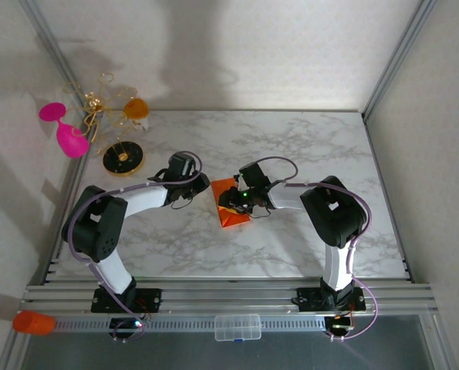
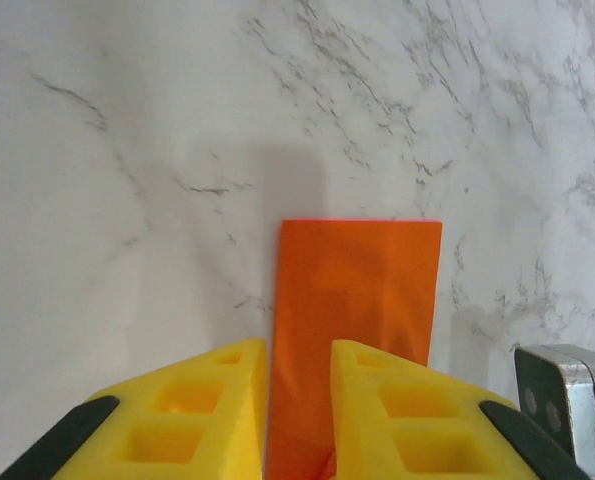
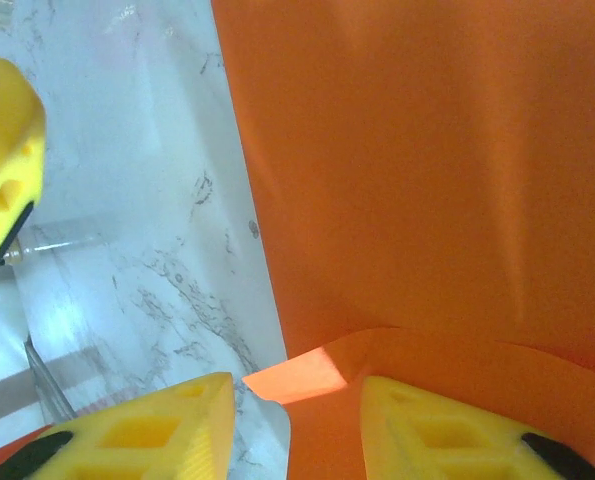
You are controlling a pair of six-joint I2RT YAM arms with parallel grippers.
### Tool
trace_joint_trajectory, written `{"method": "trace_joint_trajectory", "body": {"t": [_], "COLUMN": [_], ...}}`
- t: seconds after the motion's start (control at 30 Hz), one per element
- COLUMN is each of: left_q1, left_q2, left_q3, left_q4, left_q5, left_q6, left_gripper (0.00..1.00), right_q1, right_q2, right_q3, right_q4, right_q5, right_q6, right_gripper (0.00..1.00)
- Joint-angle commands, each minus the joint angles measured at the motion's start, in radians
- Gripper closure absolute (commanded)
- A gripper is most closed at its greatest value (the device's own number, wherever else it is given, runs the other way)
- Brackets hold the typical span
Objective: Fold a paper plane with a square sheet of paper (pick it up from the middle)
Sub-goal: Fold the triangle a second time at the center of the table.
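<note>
Top external view: the orange paper (image 1: pixel 231 218) lies near the middle of the marble table (image 1: pixel 314 146), folded down to a slightly tilted rectangle. Both my arms reach in to it, one from each side. My left gripper (image 2: pixel 299 350) comes at the paper's left edge. My right gripper (image 3: pixel 297 382) sits right over its middle and hides part of it.

From the left wrist, my two yellow fingers (image 2: pixel 212 405) stand a narrow gap apart, not pressed together. The paper's near end runs down into that gap, with its left long edge between the fingers. The rest stretches away flat on the marble to a crisp square far end. Whether the fingers brush the sheet I cannot tell.

From the right wrist, my fingers are spread well apart and pinch nothing. The paper lies flat below them with a folded flap across its near end, and one corner of that flap lifts slightly in the gap between my fingers. A yellow finger of the left gripper shows off to the side, over bare marble.

At the table's back left corner, well apart from the paper, are a pink goblet (image 1: pixel 69 132), a gold wire stand (image 1: pixel 98 104) and a black and gold disc (image 1: pixel 123 158). Down on the near rail sit an orange cylinder (image 1: pixel 34 322) and a clear plastic box (image 1: pixel 237 327).
</note>
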Motion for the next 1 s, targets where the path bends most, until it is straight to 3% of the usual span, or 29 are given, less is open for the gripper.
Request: {"method": "trace_joint_trajectory", "body": {"t": [0.0,0.13,0.3,0.6,0.97], "left_q1": [-0.004,-0.032,-0.084,-0.165,-0.183], "left_q2": [-0.041,-0.062,-0.07,-0.009,0.062], "left_q3": [-0.03,-0.044,-0.052,-0.054,-0.033], "left_q4": [-0.016,-0.008,-0.005,0.034,-0.002], "left_q5": [-0.001,0.021,0.03,0.066,0.036], "left_q6": [-0.016,-0.007,-0.012,-0.037,-0.036], "left_gripper": [0.76,0.76,0.8,0.94,1.0], "right_q1": [0.006,0.006,0.006,0.006,0.006], "right_q2": [0.037,0.038,0.039,0.054,0.056], "right_q3": [-0.013,-0.014,-0.014,-0.008,-0.006], "right_q4": [-0.064,-0.076,-0.107,-0.162,-0.174], "right_q5": [0.055,0.065,0.091,0.125,0.131], "right_q6": [-0.015,-0.024,-0.042,-0.055,-0.055], "right_gripper": [0.59,0.6,0.68,0.94,0.96]}}
